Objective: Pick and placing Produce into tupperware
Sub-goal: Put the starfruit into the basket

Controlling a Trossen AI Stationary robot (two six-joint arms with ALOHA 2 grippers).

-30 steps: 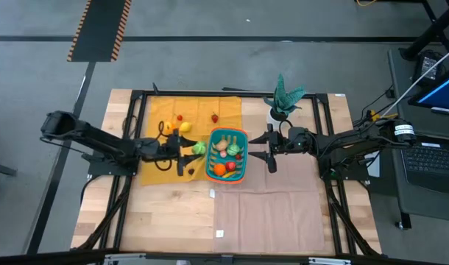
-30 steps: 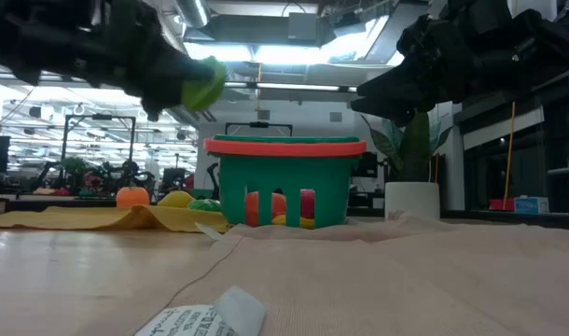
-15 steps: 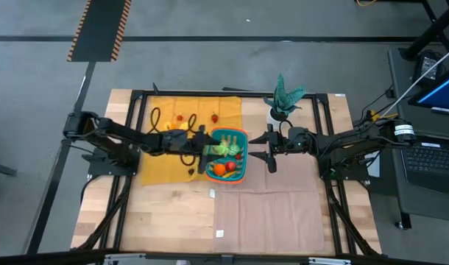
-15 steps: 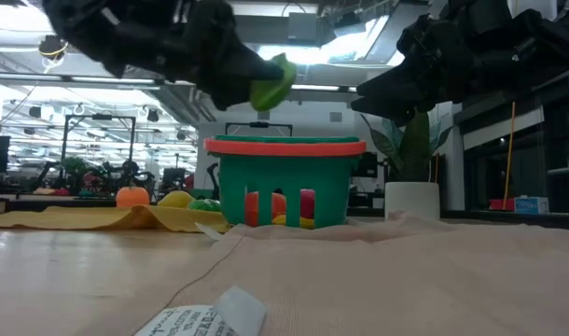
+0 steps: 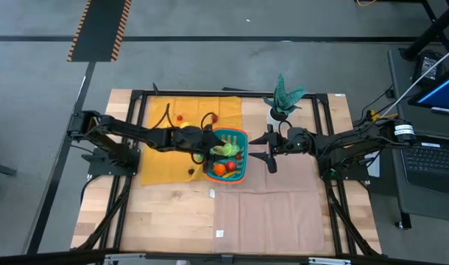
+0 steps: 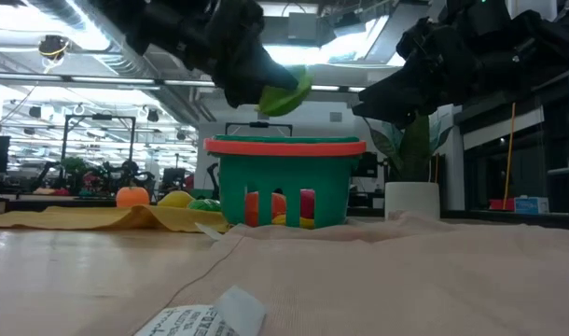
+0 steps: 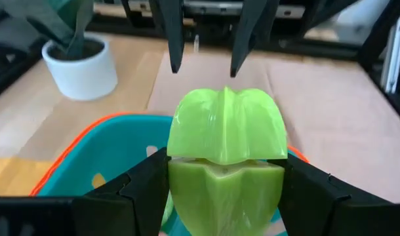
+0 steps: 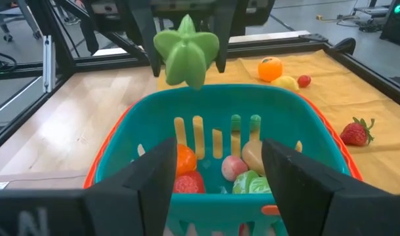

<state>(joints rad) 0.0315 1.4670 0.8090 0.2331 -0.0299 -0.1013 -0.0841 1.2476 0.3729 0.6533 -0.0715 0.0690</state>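
left gripper (image 5: 213,146) clamped on a ridged green star fruit (image 5: 223,149), held in the air right over the teal basket (image 5: 243,175). seen from the side, well above the orange rim, not yet inside. carried in over the last second from above the yellow cloth (image 5: 152,173) to a spot over the basket, so only lowering and letting go left for this piece, probably.

already in the basket: an orange piece (image 5: 220,169), a red piece (image 5: 230,166), something tan and a green leafy one (image 8: 247,181).

still out on the yellow cloth: a strawberry (image 5: 214,117), a small red piece (image 5: 179,118), also an orange (image 6: 132,197) and a yellow piece (image 6: 175,199) seen from table height. so more trips needed after this one.

right gripper (image 5: 271,152) waiting just beside the far side of the basket, fingers apart, nothing in them, same place as a second ago. white pot with a green plant (image 5: 283,98) close behind it.
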